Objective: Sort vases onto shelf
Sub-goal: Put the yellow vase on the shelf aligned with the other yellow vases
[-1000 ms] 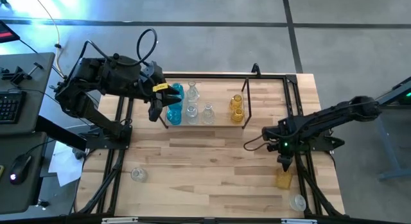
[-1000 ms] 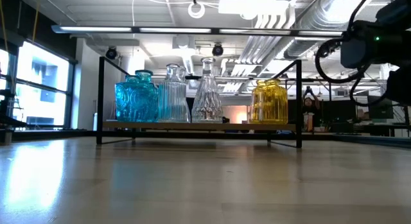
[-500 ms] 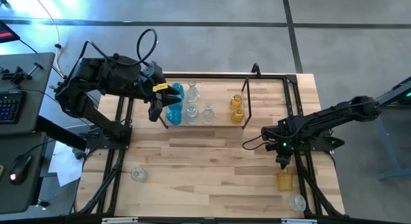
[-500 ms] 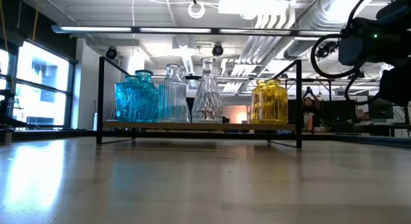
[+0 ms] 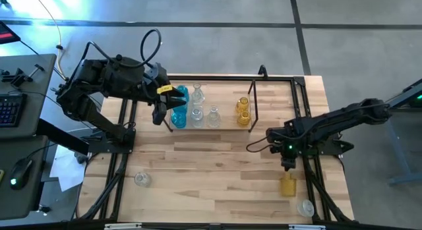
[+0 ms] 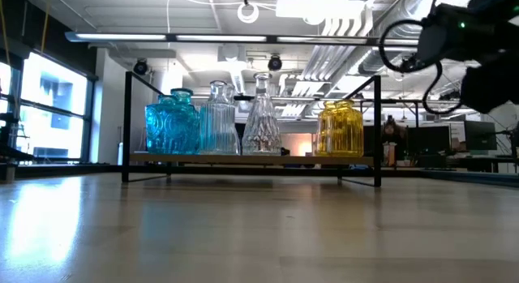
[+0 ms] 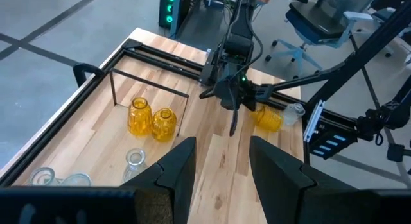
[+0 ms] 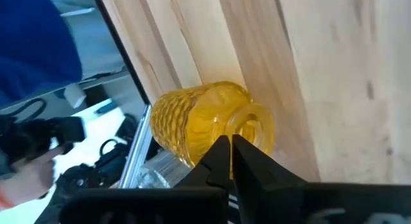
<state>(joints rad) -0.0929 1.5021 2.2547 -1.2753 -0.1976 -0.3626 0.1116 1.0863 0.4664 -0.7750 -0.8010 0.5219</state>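
Yellow vase (image 5: 289,185) lies on its side near the table's right front edge, mouth toward the right gripper (image 5: 288,165); in the right wrist view the same vase (image 8: 212,131) sits just beyond the fingertips, apparently touching them. Right gripper fingers (image 8: 221,161) are closed together on nothing, tips pointing at the vase mouth. Right arm reaches in from the right, gripper just behind the vase in the high view.

Shelf (image 5: 254,105) stands at the back middle of the table. On it: two blue vases (image 5: 179,106) at the left end, clear vases (image 5: 205,111) next to them, a gap, then two yellow ones (image 5: 243,110) at the right end. Low view shows the row upright on the shelf floor: blue (image 6: 172,123), clear ribbed (image 6: 217,121), clear cone-shaped (image 6: 262,119), yellow (image 6: 340,129).

Off the shelf: a clear vase (image 5: 141,179) at the front left of the table, another clear one (image 5: 305,207) at the front right corner, near the fallen yellow vase.

Left gripper (image 5: 165,105) is at the shelf's left end, right by the blue vases; its fingers (image 7: 176,169) stand apart with nothing between them in the wrist view. Contact with the blue vases is hard to judge from above
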